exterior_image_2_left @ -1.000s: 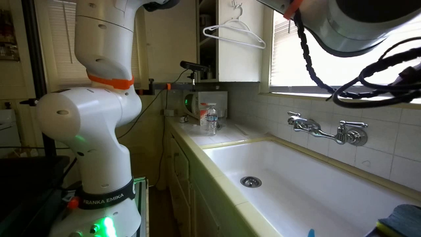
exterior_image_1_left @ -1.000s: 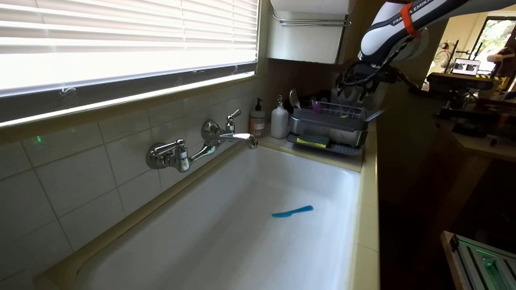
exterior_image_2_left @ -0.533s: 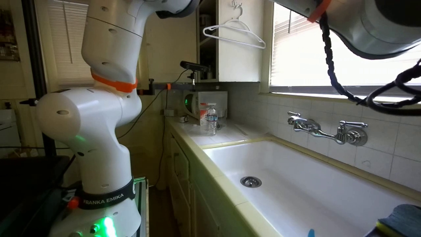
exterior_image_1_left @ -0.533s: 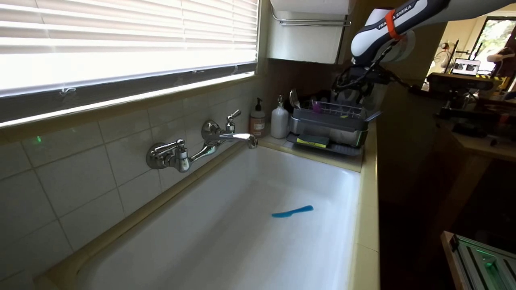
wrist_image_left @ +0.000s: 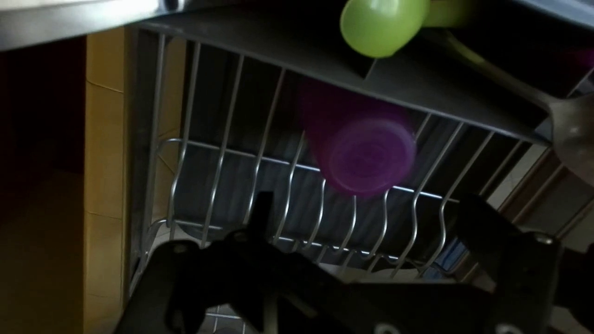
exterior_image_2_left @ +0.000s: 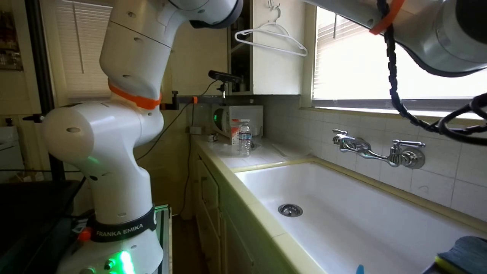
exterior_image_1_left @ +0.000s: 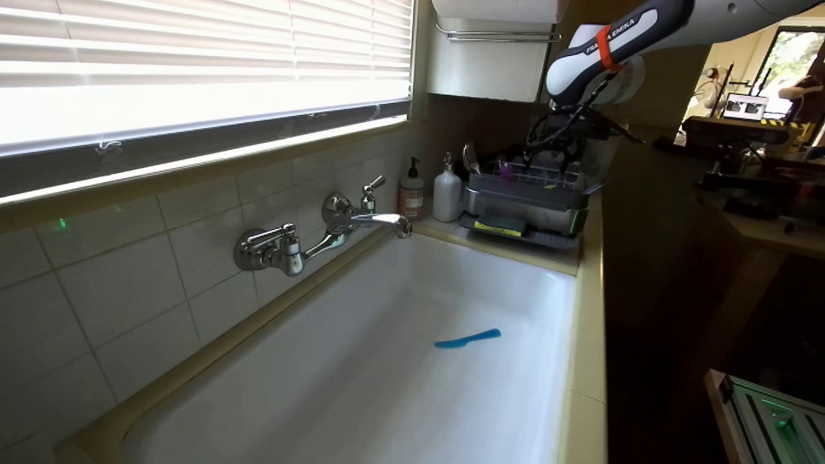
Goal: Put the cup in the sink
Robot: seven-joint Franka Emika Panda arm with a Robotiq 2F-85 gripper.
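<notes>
The purple-magenta cup [wrist_image_left: 366, 153] stands upside down in the wire dish rack in the wrist view, its round base toward the camera. Its upper part in that view runs under a dark grey tray edge. My gripper [wrist_image_left: 366, 204] is open, its black fingers wide apart, with nothing between them but the wires beyond. The cup lies just ahead of the gap between the fingertips. In an exterior view my gripper [exterior_image_1_left: 546, 161] hangs just above the rack. The white sink [exterior_image_1_left: 387, 374] shows in both exterior views [exterior_image_2_left: 342, 224], with its chrome faucet [exterior_image_1_left: 380, 220].
The grey dish rack [exterior_image_1_left: 522, 203] stands at the sink's end, with a sponge [exterior_image_1_left: 499, 225] before it and two soap bottles [exterior_image_1_left: 446, 193] beside it. A green spoon [wrist_image_left: 385, 28] lies near the cup. A blue knife [exterior_image_1_left: 467, 338] lies in the sink. A cabinet hangs above.
My gripper has come down and a little to the left over the dish rack in an exterior view. The forearm and cable have shifted lower and right in the exterior view that shows the robot's base.
</notes>
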